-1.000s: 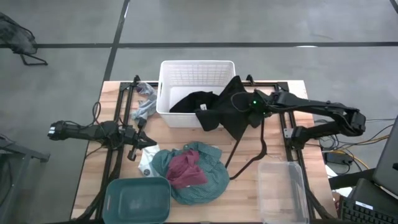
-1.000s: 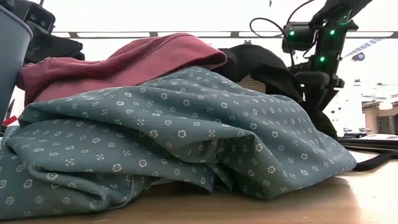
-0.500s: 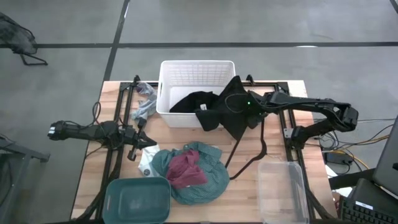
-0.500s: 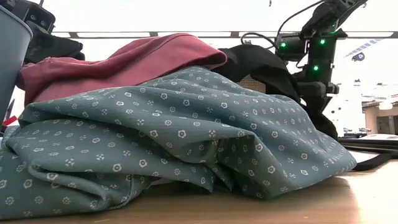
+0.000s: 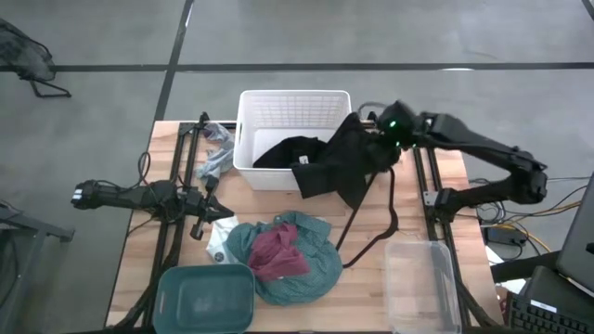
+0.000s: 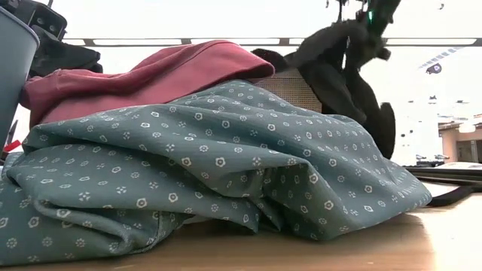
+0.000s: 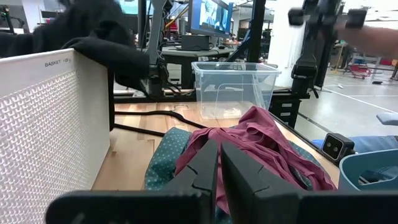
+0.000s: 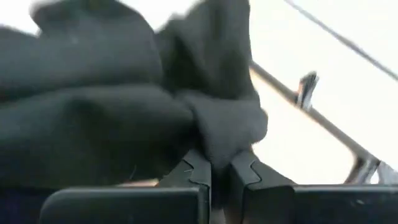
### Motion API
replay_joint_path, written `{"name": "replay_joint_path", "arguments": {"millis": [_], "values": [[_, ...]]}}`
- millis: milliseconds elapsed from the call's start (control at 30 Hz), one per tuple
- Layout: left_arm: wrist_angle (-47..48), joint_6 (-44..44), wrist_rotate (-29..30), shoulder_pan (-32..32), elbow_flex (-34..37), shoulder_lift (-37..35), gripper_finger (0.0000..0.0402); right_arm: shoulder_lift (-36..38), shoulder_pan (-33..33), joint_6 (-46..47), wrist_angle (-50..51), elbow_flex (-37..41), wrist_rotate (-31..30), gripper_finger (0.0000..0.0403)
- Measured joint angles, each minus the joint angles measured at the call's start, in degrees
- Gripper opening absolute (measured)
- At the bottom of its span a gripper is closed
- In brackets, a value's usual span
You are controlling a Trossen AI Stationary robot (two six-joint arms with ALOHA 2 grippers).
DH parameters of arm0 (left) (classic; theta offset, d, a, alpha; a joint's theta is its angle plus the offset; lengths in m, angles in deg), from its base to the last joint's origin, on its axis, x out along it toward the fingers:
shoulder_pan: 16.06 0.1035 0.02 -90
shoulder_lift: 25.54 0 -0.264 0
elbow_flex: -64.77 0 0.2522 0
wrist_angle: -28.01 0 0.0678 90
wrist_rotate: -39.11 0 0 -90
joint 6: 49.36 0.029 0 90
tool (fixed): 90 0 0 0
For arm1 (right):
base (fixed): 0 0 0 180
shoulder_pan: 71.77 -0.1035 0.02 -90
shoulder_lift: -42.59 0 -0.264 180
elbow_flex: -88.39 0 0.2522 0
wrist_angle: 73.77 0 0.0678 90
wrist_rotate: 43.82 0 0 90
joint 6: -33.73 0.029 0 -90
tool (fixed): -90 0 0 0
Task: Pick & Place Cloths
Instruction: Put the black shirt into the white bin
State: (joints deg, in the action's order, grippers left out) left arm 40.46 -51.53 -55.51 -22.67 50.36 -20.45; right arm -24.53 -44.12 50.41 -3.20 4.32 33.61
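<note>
A black garment (image 5: 329,165) lies draped over the right rim of the white basket (image 5: 278,116), one part inside it and one part raised. My right gripper (image 8: 221,177) is shut on that raised part, above the basket's right side (image 5: 376,148). A teal cloth (image 5: 297,269) lies heaped on the table near the front, with a maroon cloth (image 5: 277,252) on top of it. At the table's left my left gripper (image 5: 212,210) waits, shut with nothing in it (image 7: 217,168). My right gripper pinches a bunched fold of the black garment (image 8: 221,146) between its two fingers. It comes slanting down from the table's right side. The held part is lifted and hangs below the fingers (image 6: 339,68), while the rest still lies over the basket's rim and inside it.
A teal bin (image 5: 206,299) stands at the front left and a clear bin (image 5: 422,283) at the front right. A thin black hanger (image 5: 380,223) lies right of the cloth heap. Small grey and white rags (image 5: 218,153) lie left of the basket.
My right gripper has risen, above all in the last half second, taking the black garment's right part up with it. That part now hangs clear of the table, while the part in the basket has stayed put.
</note>
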Motion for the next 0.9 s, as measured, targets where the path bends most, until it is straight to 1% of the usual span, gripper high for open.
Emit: {"name": "replay_joint_path", "arguments": {"millis": [133, 267, 400, 567, 700, 833, 900], "values": [[-0.02, -0.01, 0.00, -0.01, -0.01, 0.00, 0.0026, -0.32, -0.03, -1.78, -0.20, -10.29, 0.10, 0.0009], [-0.02, 0.00, 0.00, 0.00, 0.00, 0.00, 0.0026, -2.65, -0.03, -3.63, -1.54, -19.50, 1.32, 0.0009], [-0.02, 0.00, -0.01, -0.02, 0.00, 0.01, 0.0026, -6.54, -0.03, -4.19, -5.33, -27.48, 6.12, 0.0008], [-0.02, -0.02, 0.00, -0.02, 0.00, 0.00, 0.0026, -13.69, -0.03, -6.73, -10.58, -38.90, 10.95, 0.0008], [-0.02, -0.02, 0.00, -0.02, 0.00, 0.00, 0.0026, -20.75, -0.03, -9.17, -12.92, -49.18, 11.63, 0.0008], [-0.02, 0.00, 0.00, -0.01, 0.00, 0.01, 0.0026, -28.70, -0.01, -10.87, -13.00, -58.77, 11.82, 0.0008], [0.00, 0.00, 0.00, 0.00, 0.00, 0.02, 0.0026, -32.80, 0.01, -11.37, -13.12, -63.28, 12.96, 0.0008]]}}
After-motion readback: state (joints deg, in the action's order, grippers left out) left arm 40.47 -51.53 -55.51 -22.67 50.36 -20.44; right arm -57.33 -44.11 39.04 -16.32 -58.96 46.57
